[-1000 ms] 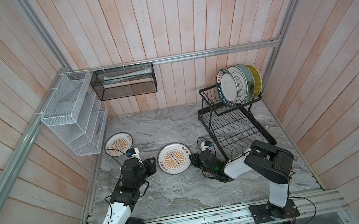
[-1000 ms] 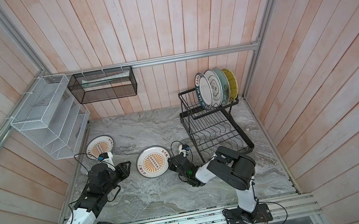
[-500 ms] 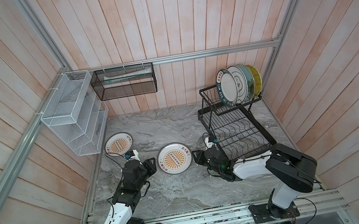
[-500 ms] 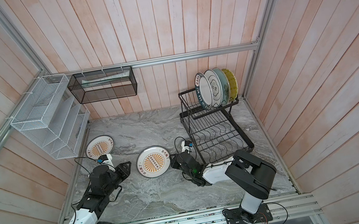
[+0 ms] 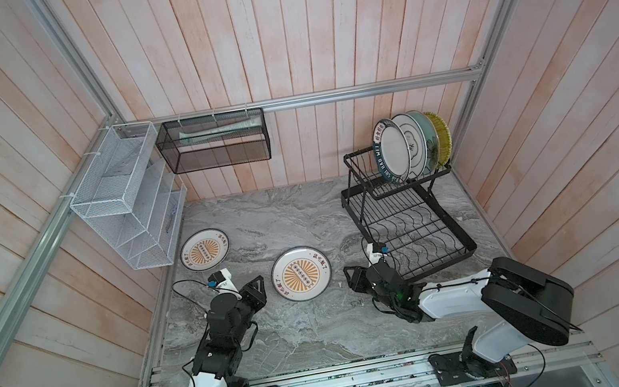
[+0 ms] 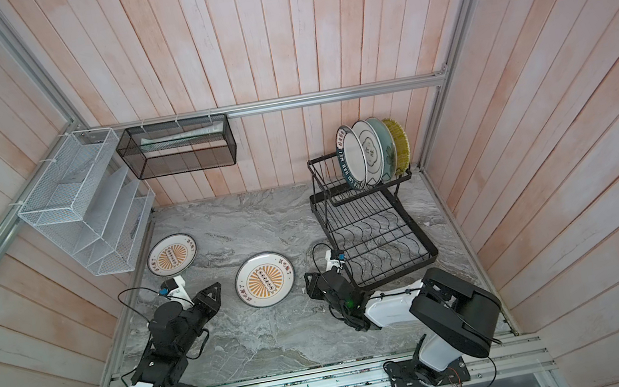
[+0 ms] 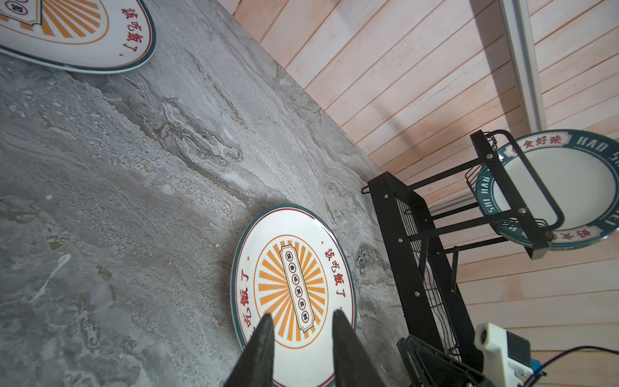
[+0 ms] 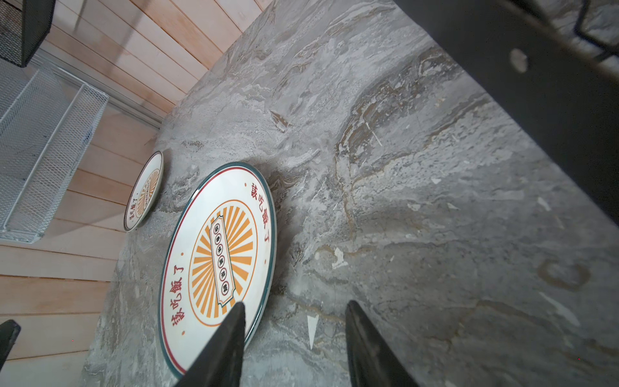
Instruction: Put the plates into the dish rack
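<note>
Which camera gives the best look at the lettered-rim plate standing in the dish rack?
The left wrist view: the lettered-rim plate nearly faces the camera, rim lettering legible, though the dish rack bars cross it. Both top views show it small and angled. The right wrist view misses it.
</note>
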